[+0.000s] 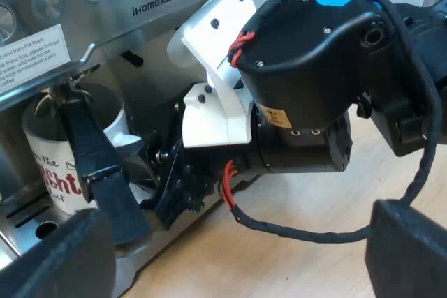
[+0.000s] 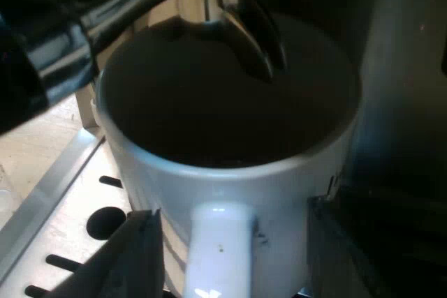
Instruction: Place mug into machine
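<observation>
My right gripper (image 2: 230, 232) is open about as wide as the mug's handle (image 2: 220, 252) plus a margin. Its two black fingers (image 2: 133, 259) stand one on each side of the handle, with a gap showing between each finger and the handle, so nothing is clamped. The fingertips reach close to the wall of the white mug (image 2: 300, 186); I cannot tell whether they touch it.

The mug stands upright on the slotted metal drip tray (image 2: 70, 221) at the front of the espresso machine (image 1: 84, 5). Its dark mouth sits right under a pair of dark spouts (image 2: 255, 36) that hang just above the rim. Seen from my left wrist, the mug carries red lettering on its side, and the machine's black portafilter handle crosses in front of it.

My left gripper (image 1: 237, 246) is spread wide, its fingers (image 1: 56, 263) far apart and holding nothing. It hangs over the wooden table (image 1: 314, 200), near the machine's front and behind my right arm.
</observation>
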